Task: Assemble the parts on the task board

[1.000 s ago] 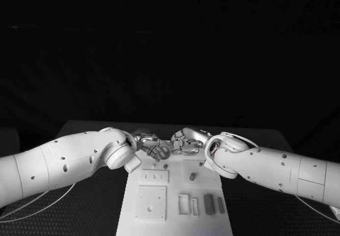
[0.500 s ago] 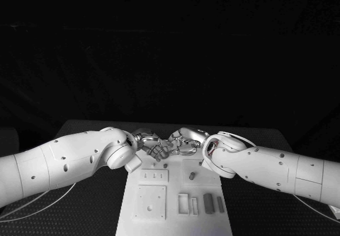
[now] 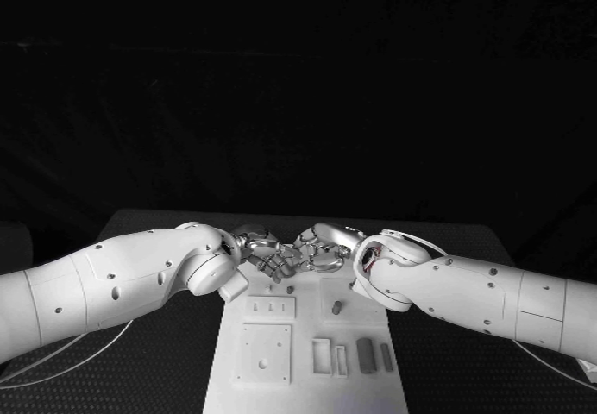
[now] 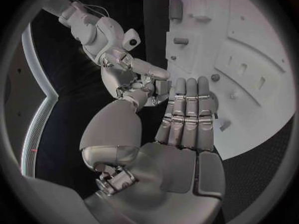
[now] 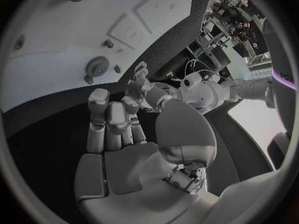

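Note:
The white task board (image 3: 239, 384) lies lengthwise in the middle of the table. Grey parts rest on it: a short peg (image 3: 337, 308) and a longer block (image 3: 367, 355). Both hands hover over the board's far end. My left hand (image 3: 269, 254) keeps its fingers (image 4: 191, 112) straight and side by side, with nothing in the palm. My right hand (image 3: 326, 248) faces it with half-bent fingers (image 5: 112, 122) and a bare palm. The fingertips of the two hands meet; I see no part between them. In the left wrist view the right hand (image 4: 140, 79) touches my left fingertips.
Recessed plates and slots (image 3: 265, 354) cover the near half of the board. A round piece (image 5: 97, 64) and small pegs (image 4: 181, 41) sit on the board's surface (image 4: 249, 35). Black table (image 3: 149, 379) flanks the board; both forearms lie low along its sides.
My right arm and hand have crept a little to the left, closing the small gap to the left hand. The left arm and the parts have stayed put.

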